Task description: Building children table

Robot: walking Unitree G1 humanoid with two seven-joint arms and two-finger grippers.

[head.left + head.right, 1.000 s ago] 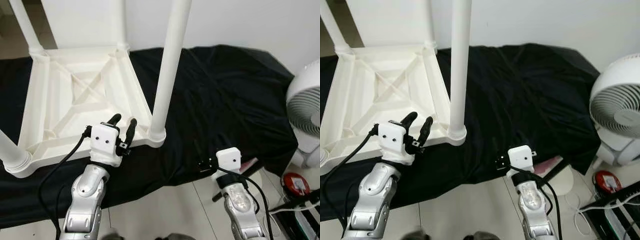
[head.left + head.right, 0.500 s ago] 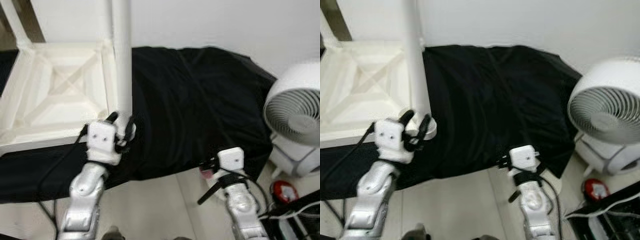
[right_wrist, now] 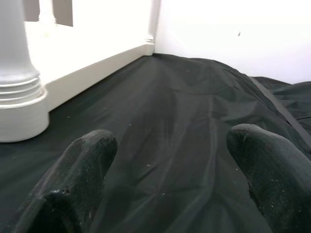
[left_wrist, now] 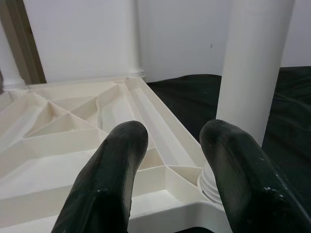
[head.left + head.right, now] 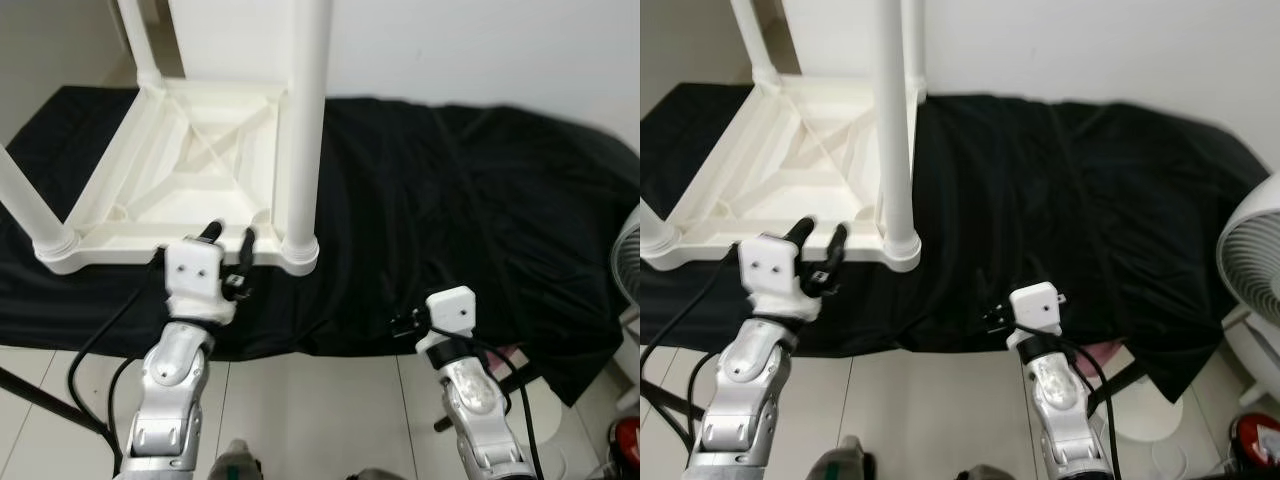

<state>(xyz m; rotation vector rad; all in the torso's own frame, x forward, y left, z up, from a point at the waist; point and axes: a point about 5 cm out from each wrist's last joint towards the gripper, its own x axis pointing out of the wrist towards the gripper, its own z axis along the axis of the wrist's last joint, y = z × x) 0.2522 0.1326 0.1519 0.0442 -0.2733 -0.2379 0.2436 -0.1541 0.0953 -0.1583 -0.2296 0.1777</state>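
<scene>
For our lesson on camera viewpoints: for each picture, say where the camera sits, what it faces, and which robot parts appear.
Left eye, head: looks down at upturned white plastic table on black cloth; both silver arms.
Right eye: same scene, shifted.
Left wrist: along open left end effector toward the table's near white leg.
Right wrist: along open right end effector over cloth.
Both wrists share that leg.

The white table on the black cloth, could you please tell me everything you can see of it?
The table is white, plastic by its look, and lies upside down on the black cloth. Its underside faces up, with a raised rim and crossed ribs. Round legs stand upright in threaded corner sockets, the near one by the left gripper. That gripper's open fingers hover at the table's near edge; I cannot tell if they touch it.
</scene>
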